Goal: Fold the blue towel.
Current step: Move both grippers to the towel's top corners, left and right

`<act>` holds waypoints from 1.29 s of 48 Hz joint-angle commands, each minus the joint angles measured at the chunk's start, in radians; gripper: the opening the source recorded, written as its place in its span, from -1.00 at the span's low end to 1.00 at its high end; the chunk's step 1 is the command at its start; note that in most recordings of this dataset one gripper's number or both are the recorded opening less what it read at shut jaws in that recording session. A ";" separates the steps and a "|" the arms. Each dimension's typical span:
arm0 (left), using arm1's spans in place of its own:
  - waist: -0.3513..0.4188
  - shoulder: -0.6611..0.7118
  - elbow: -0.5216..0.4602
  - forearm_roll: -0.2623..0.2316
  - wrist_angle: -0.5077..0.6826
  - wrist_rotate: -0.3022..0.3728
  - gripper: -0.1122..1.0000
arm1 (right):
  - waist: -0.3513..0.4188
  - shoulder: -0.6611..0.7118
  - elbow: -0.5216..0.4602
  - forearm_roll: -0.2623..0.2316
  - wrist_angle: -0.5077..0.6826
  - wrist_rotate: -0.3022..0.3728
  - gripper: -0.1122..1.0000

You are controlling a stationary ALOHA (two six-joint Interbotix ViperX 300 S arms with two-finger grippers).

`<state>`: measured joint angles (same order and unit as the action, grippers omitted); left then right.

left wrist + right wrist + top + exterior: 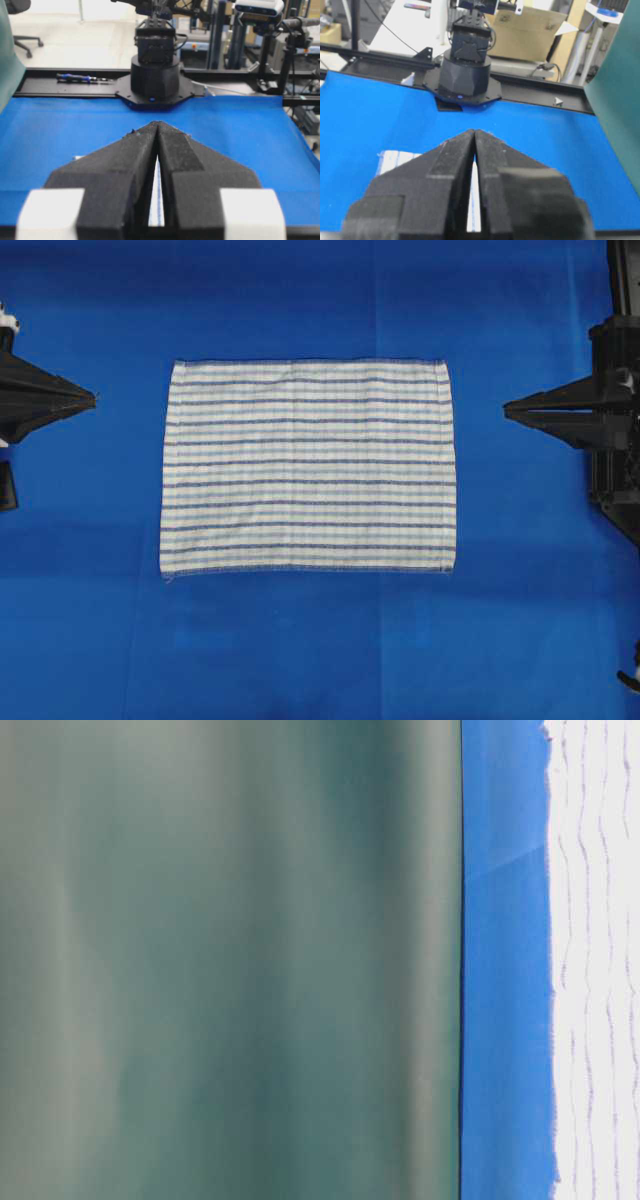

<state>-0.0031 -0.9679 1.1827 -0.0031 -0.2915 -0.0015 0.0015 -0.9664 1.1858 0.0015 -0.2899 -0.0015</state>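
Blue-striped white towel (308,466) spread flat at frame centre on the blue sheet (300,660).
Left gripper (90,398) and right gripper (510,410) sit at the frame's side edges, both closed, empty, well apart from it.

The blue-striped white towel (308,467) lies flat and alone mid-bench on the plain blue sheet (300,660), bare cloth open on every side. Both arms sit well apart at the left and right edges.
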 commanded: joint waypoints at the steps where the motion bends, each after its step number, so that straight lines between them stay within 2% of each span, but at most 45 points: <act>1: 0.005 0.015 -0.015 -0.009 0.002 0.003 -0.80 | -0.015 0.014 -0.031 0.000 -0.006 0.002 -0.80; 6: 0.006 0.015 -0.015 -0.009 0.015 0.006 -0.80 | -0.043 0.026 -0.032 0.002 0.009 0.005 -0.90; 10: 0.025 0.017 -0.015 -0.012 0.034 0.005 -0.80 | -0.086 0.041 -0.035 0.006 0.028 0.006 -0.91; 20: 0.129 0.067 -0.012 -0.014 0.052 0.005 -0.80 | -0.225 0.089 -0.032 0.031 0.081 0.006 -0.91; 30: 0.239 0.190 -0.011 -0.015 0.037 -0.005 -0.80 | -0.344 0.175 -0.026 0.032 0.114 0.012 -0.85; 34: 0.270 0.241 -0.009 -0.014 0.029 -0.003 -0.80 | -0.373 0.224 -0.025 0.032 0.114 0.014 -0.72; 37: 0.288 0.279 -0.006 -0.014 0.026 -0.005 -0.80 | -0.388 0.268 -0.025 0.032 0.114 0.015 -0.56; 40: 0.299 0.319 -0.005 -0.014 0.025 -0.003 -0.79 | -0.400 0.327 -0.026 0.032 0.114 0.015 -0.35; 44: 0.308 0.379 -0.006 -0.014 0.014 -0.003 -0.77 | -0.416 0.399 -0.026 0.032 0.107 0.015 0.06; 47: 0.314 0.416 -0.005 -0.014 -0.005 -0.003 -0.64 | -0.425 0.449 -0.029 0.032 0.103 0.015 0.30; 50: 0.319 0.456 -0.005 -0.015 -0.026 -0.006 -0.48 | -0.431 0.499 -0.031 0.031 0.089 0.015 0.43; 59: 0.351 0.575 -0.003 -0.015 -0.084 -0.005 0.23 | -0.451 0.641 -0.025 0.032 -0.014 0.015 0.39; 62: 0.373 0.620 -0.003 -0.015 -0.095 -0.005 0.38 | -0.454 0.683 -0.025 0.035 -0.048 0.015 0.40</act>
<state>0.3467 -0.3881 1.1858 -0.0169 -0.3620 -0.0061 -0.4449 -0.3221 1.1812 0.0322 -0.2930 0.0123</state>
